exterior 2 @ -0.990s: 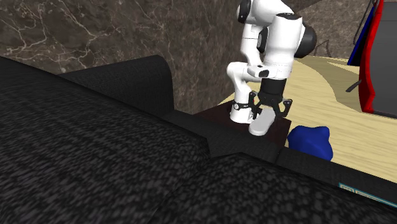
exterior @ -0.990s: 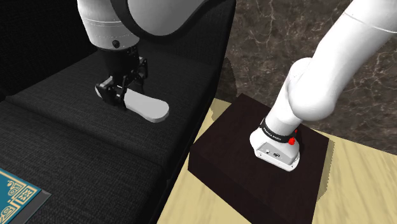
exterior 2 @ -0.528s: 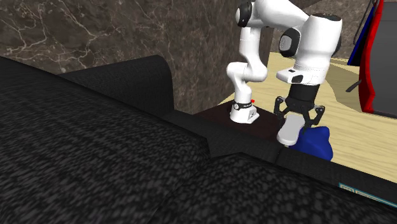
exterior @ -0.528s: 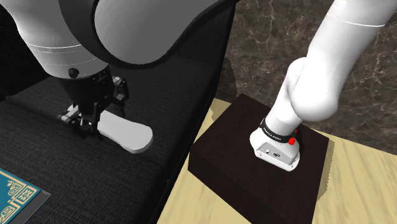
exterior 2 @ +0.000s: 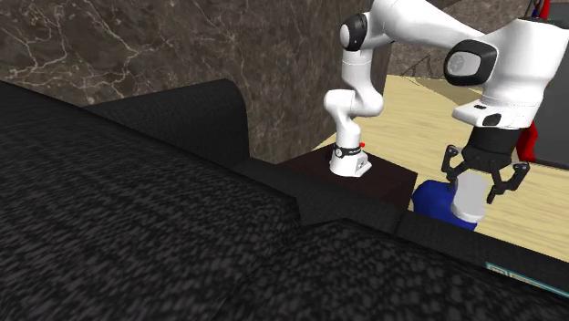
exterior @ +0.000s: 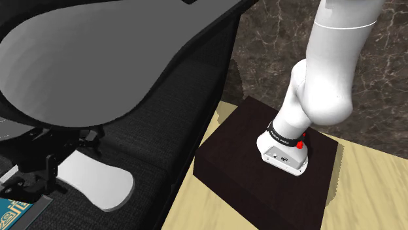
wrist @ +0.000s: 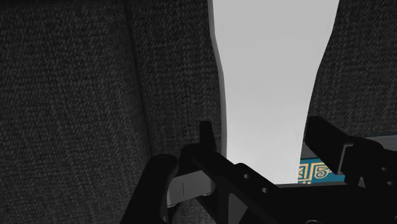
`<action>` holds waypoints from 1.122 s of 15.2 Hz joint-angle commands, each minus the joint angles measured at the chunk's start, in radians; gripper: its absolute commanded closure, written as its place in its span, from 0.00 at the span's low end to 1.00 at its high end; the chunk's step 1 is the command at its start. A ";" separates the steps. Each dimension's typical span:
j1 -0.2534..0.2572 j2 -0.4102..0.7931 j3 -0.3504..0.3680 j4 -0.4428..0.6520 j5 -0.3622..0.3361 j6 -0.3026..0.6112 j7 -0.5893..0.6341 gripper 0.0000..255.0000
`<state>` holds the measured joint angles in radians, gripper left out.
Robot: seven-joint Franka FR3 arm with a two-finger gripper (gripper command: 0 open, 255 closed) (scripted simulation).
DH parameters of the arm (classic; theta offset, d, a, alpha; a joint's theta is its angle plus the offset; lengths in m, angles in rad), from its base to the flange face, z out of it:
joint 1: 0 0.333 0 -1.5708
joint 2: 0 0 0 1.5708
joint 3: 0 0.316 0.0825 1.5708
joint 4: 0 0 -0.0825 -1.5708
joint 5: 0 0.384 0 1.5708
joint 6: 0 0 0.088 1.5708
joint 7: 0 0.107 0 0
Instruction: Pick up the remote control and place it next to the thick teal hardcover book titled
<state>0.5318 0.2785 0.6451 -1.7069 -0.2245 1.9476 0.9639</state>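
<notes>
One end of the pale remote control (exterior: 98, 184) sat clamped in the gripper (exterior 2: 479, 185) — probably light, stiff, slippery — near the sofa seat's (exterior: 153, 147) front edge.

I'm not making out a single readable word, number or brand anywhere. I'm seeing a line of tiny white lettering running along the black band (exterior: 281, 133) around the arm's base (exterior: 285, 153), but it's coming through too small for me to read. The teal book (wrist: 313, 172) is showing me only gold geometric ornament on its cover, with no title letters I can spell out.
</notes>
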 commanded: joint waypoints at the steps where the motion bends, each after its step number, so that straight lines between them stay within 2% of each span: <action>1: 0.056 0.078 0.001 0.099 -0.047 -0.039 0.056 1.00; 5: 0.178 0.219 -0.010 0.294 -0.121 -0.118 0.136 1.00; 9: 0.324 0.381 -0.036 0.550 -0.186 -0.222 0.186 1.00; 12: 0.467 0.544 -0.069 0.844 -0.235 -0.340 0.192 1.00; 13: 0.558 0.655 -0.095 1.063 -0.258 -0.427 0.172 1.00; 17: 0.513 0.615 -0.086 0.922 -0.250 -0.341 0.196 1.00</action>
<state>1.0539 0.9009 0.5567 -0.7558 -0.4751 1.5868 1.1538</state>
